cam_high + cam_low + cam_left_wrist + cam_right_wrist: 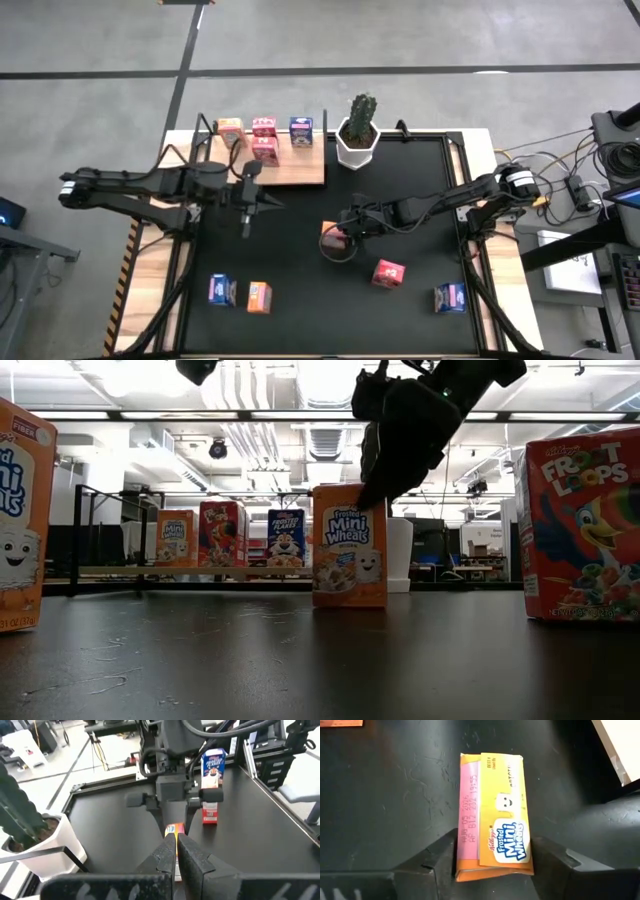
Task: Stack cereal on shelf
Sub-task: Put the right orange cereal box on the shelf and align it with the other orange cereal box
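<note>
Nine cereal boxes in all. Confirm the surface and the surroundings. — Operator

Black mat on a light-wood table; grey floor around it. The low view shows a ceiling with ducts and strip lights. — Inspector

Count by colour. — Operator

Three orange, three pink-red, three blue. One shelf, upper left of centre in the high view, carries four: shelf orange box, shelf pink box, shelf blue box and second pink box. Five stand on the mat: orange box at centre, loose pink box, right blue box, left blue box and lower orange box. One white plant pot stands just right of the shelf. — Inspector

Pincer states? — Operator

Left gripper, just below the shelf edge: clenched, nothing in it. Right gripper: its fingers flank the orange box and appear to press both broad sides; the box stands on the mat. — Inspector
</note>
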`<state>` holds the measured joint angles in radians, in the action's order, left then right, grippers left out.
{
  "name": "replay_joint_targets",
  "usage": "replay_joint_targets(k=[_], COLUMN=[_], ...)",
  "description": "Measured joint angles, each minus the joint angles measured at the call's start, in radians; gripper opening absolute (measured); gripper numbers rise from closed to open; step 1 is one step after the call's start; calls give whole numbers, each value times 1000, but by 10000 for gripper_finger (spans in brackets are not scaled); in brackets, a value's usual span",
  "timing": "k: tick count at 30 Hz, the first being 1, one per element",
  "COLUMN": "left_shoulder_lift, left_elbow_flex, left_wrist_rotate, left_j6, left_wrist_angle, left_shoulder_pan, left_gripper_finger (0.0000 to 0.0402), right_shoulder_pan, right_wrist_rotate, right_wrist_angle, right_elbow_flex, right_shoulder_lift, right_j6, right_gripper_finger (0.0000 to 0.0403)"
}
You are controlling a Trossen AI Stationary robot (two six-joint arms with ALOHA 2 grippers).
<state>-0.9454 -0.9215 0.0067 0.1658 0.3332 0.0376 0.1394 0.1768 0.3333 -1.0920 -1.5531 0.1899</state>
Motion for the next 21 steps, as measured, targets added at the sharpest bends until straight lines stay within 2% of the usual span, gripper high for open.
replay_joint_targets(k=[10, 17, 21], left_shoulder_lift=[22, 33, 55], left_elbow_flex=[1, 2, 2], left_wrist_rotate=[0, 0, 0], left_j6=[10, 46, 75], left_wrist_angle=[-1, 0, 0], left_shoulder_pan=[0, 0, 0], left_gripper_finger=[1, 1, 1], right_shoulder_pan=[0, 0, 0], right_wrist_rotate=[0, 0, 0], right_wrist_angle=[-1, 0, 16], right_elbow_flex=[0, -2, -50], right_shoulder_lift=[3, 16, 20], right_j6=[-8, -7, -10], right_gripper_finger=[164, 164, 161])
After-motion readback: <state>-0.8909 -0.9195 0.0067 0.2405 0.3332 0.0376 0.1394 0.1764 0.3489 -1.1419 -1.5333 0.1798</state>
